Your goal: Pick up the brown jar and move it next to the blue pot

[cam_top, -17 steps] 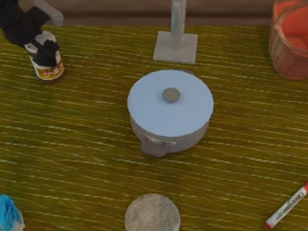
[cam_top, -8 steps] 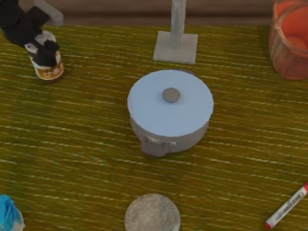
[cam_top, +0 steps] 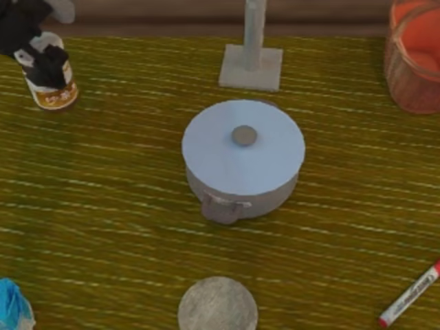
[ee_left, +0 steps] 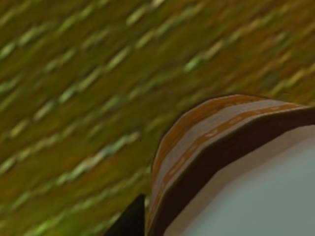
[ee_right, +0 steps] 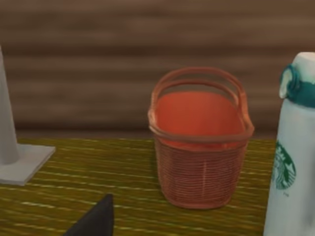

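Note:
The brown jar (cam_top: 55, 95), with a white cap and an orange-and-white label, hangs at the far left back of the table. My left gripper (cam_top: 42, 65) is shut on its upper body. The left wrist view shows the jar's label and cap (ee_left: 206, 142) close up over the green mat, with one dark finger (ee_left: 130, 221) against its side. The blue pot (cam_top: 243, 155) stands at the table's middle, lid on, well to the right of the jar. My right gripper (ee_right: 157, 228) is outside the top view; it is parked and open near the front right.
A grey stand (cam_top: 251, 65) rises behind the pot. An orange basket (cam_top: 416, 55) sits at the back right, with a white bottle (ee_right: 293, 162) near it. At the front lie a grey speckled disc (cam_top: 218, 304), a red-capped marker (cam_top: 410, 293) and a blue object (cam_top: 12, 306).
My left gripper has carried the brown jar a little to the left and towards the back edge. The pot and everything else stayed put.

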Motion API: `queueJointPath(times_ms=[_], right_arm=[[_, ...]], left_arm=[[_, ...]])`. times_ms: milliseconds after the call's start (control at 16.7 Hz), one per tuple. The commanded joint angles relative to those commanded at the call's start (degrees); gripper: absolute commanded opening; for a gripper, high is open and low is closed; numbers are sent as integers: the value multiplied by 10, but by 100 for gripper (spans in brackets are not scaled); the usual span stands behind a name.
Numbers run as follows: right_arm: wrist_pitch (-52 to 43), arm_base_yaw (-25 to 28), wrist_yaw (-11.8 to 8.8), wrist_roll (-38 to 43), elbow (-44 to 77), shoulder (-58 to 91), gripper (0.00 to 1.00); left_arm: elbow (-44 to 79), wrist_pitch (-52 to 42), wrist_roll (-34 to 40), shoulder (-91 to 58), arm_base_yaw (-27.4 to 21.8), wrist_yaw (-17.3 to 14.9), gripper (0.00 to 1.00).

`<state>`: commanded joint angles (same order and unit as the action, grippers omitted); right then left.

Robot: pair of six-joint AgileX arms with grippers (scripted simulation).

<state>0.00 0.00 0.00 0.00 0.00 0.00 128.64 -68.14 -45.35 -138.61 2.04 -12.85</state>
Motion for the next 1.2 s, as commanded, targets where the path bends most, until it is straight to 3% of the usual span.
queueJointPath(times_ms=[300,780,960,1200], right_arm=[[0,0,0,0,0,0,100],[0,0,0,0,0,0,100],[0,0,0,0,0,0,100],[0,0,0,0,0,0,100]], left_arm=[[-155,17,-2,138,9,2,0],[-181,22,4,159,4,5,0],[-211,40,60,167,-17,22,0],[-280,90,215,195,-70,63,0]])
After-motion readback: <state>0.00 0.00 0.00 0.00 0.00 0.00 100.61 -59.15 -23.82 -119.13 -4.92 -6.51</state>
